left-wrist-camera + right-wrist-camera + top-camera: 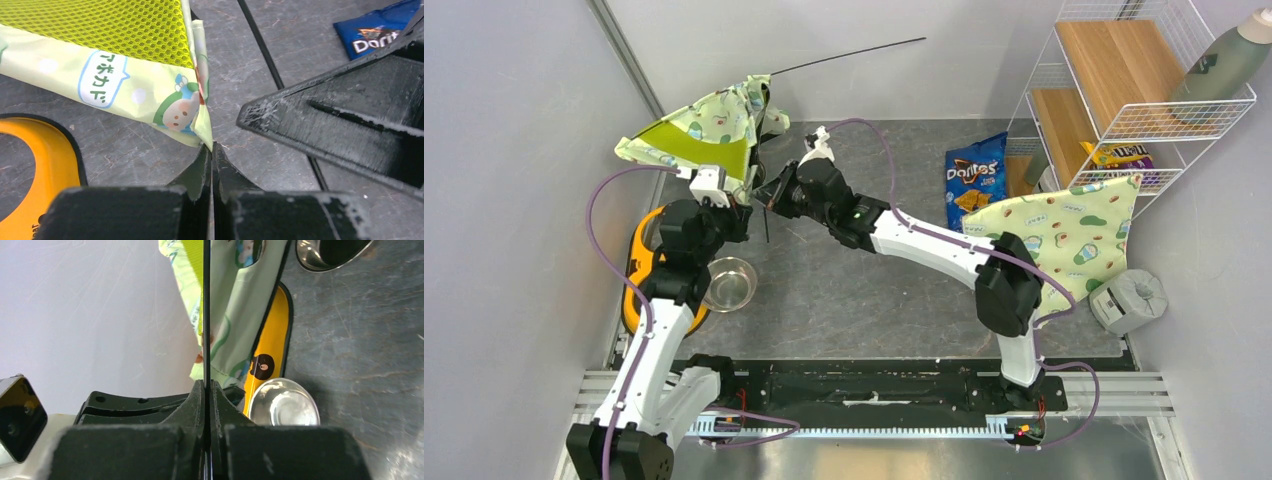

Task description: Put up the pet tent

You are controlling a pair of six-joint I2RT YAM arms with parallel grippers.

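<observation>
left claw (212, 150) closed, apparently pinching a bottom corner of the pet tent (709, 135), which hangs crumpled over the far-left of the table (844, 290); right claw (206, 387) clamped on its thin black pole (206, 315).

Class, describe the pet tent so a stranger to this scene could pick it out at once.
Start at the dark grey table and go to its far left corner. There the left end effector pinches a corner of the pet tent. Unlike the flat avocado-print pad on the right, it has a lime mesh panel and a thin black pole.
</observation>
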